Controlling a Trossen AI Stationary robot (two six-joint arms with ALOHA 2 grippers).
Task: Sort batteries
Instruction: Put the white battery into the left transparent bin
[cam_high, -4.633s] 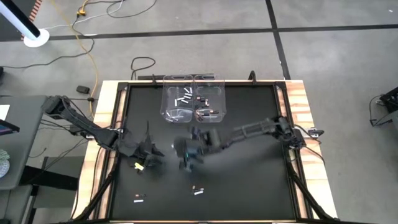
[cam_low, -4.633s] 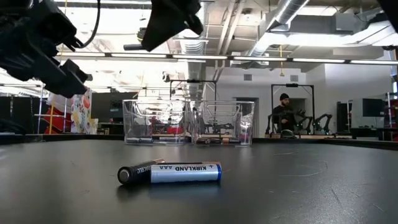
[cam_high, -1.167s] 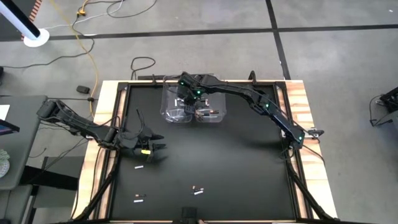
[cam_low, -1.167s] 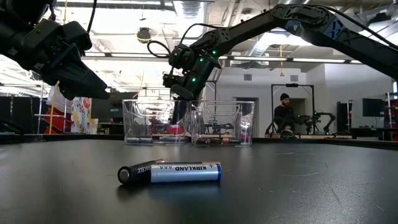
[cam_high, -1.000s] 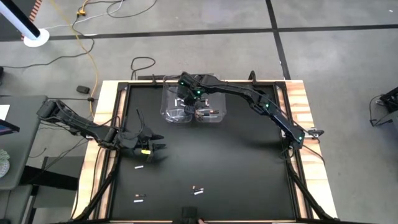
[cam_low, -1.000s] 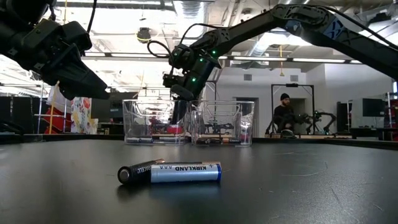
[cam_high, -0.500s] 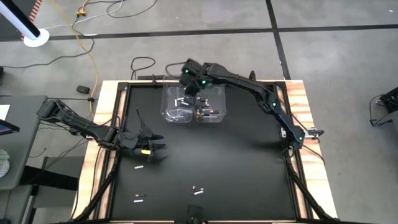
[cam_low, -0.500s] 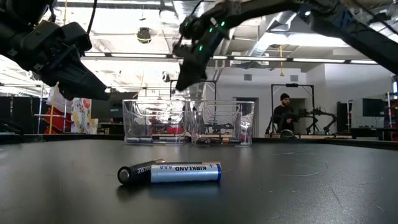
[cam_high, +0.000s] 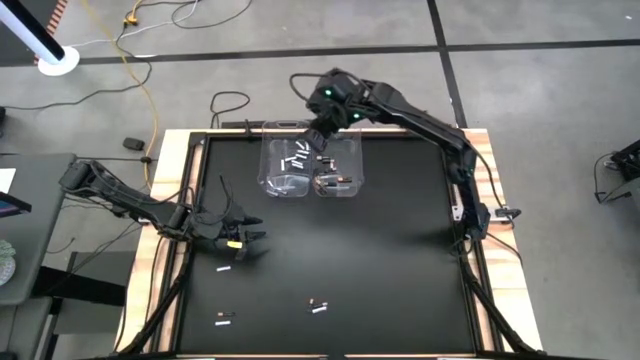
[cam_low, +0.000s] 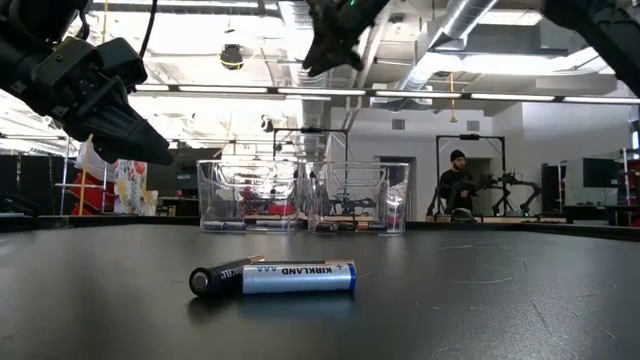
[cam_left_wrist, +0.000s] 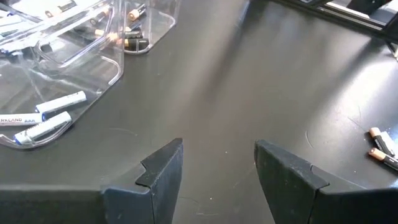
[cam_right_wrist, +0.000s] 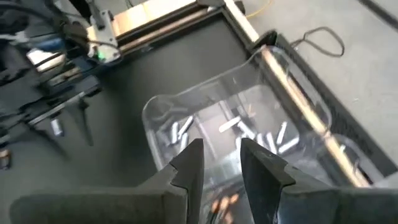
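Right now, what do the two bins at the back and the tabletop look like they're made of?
The two bins look like clear, glossy rigid plastic: the room behind and the batteries inside show straight through their walls. The tabletop is a matte black sheet with faint scuff marks, possibly rubber or laminate. Its border looks like pale, unfinished wood, judging by its light tan colour.

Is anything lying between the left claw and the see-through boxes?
No. In the high view, only bare black table lies between the left gripper and the bins.

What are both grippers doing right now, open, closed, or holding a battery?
Left gripper: open, empty, low over the table.
Right gripper: open, empty, raised above the clear bins.
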